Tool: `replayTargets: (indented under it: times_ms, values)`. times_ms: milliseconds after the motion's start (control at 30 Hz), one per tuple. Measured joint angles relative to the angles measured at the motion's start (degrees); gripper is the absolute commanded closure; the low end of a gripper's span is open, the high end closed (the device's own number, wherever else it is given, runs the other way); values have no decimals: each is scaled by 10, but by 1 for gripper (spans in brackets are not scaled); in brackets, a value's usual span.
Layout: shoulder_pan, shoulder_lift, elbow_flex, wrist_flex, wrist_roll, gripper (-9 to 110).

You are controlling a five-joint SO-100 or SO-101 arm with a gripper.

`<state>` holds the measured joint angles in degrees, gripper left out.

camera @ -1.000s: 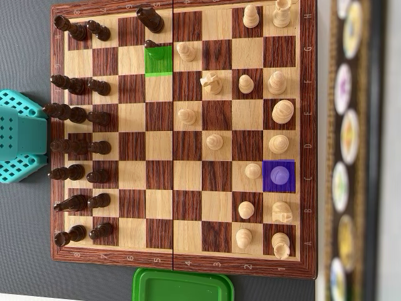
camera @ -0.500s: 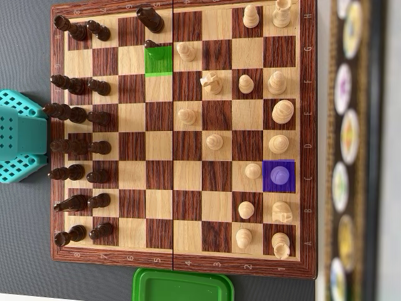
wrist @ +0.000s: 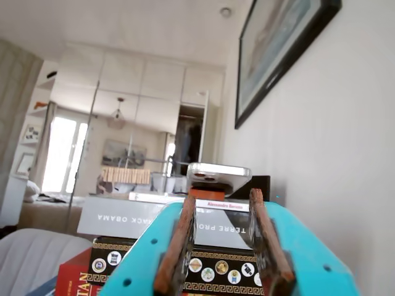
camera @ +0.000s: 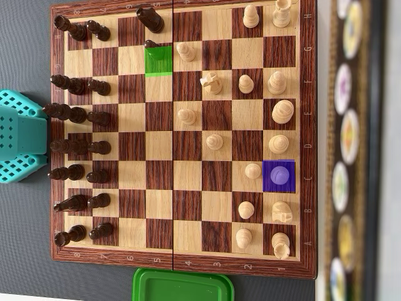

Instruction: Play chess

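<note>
The wooden chessboard (camera: 182,262) fills the overhead view. Dark pieces (camera: 78,115) line its left side and light pieces (camera: 279,144) spread over the right half. A green-tinted square (camera: 158,61) covers a dark piece near the top. A purple-tinted square (camera: 279,175) covers a light piece at the right. My turquoise arm (camera: 22,135) sits off the board's left edge. In the wrist view my gripper (wrist: 221,200) points up into the room, away from the board. It is open, with nothing between its rust-brown fingers (wrist: 176,246).
A green plastic container (camera: 183,285) lies below the board's bottom edge. A dark box with round emblems (camera: 348,150) runs along the right side. The wrist view shows stacked books (wrist: 123,216), a phone (wrist: 217,176) on top and a white wall (wrist: 345,154).
</note>
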<state>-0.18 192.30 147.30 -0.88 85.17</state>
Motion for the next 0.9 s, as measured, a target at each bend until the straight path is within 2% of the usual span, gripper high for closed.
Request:
replayTargets:
  times_ms: [233,433,667,900]
  values:
    - [0,0,-76,280,0,88]
    - [-8,0,-90,456,0,88]
    - [-79,0,-91,592,4,88]
    - [-137,0,-91,671,4,88]
